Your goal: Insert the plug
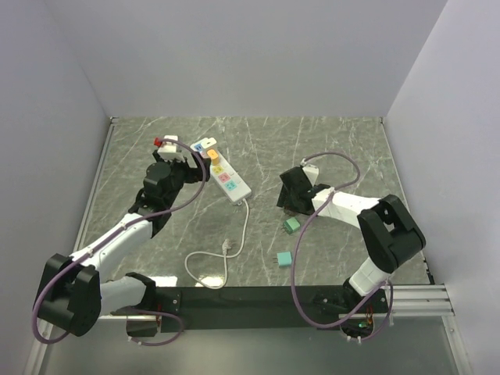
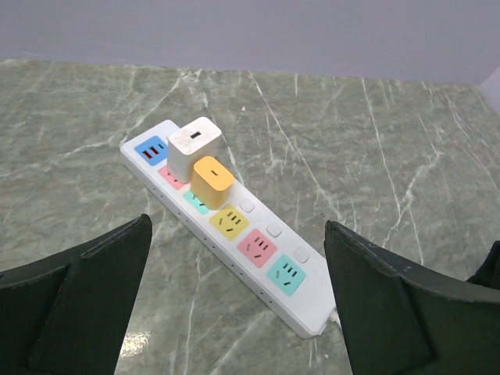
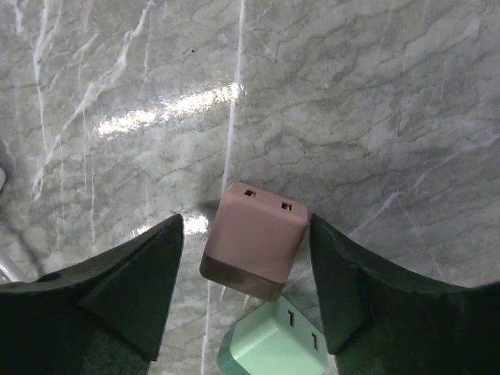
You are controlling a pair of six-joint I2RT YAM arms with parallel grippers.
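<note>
Pink plug [image 3: 254, 242] between fingers of right gripper [image 3: 246, 225], tilted, two slots on upper face. Jaws apart: clear gap to one finger [image 3: 133, 289]; other finger [image 3: 367, 297] just beside plug, contact unclear. Green plug [image 3: 273, 348] closer to wrist, partly under pink plug, two slots showing. Marble table [image 3: 351, 94] beyond fingertips, with glare streak.

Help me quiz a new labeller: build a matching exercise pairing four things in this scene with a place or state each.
Things:
1. white adapter
2. pink adapter
3. mint adapter
4. left gripper

Places or states:
a. open, facing the power strip
b. between the jaws of the right gripper
c. plugged into the power strip
d. right beside the pink adapter

Pairs: 1-c, 2-b, 3-d, 4-a.
</note>
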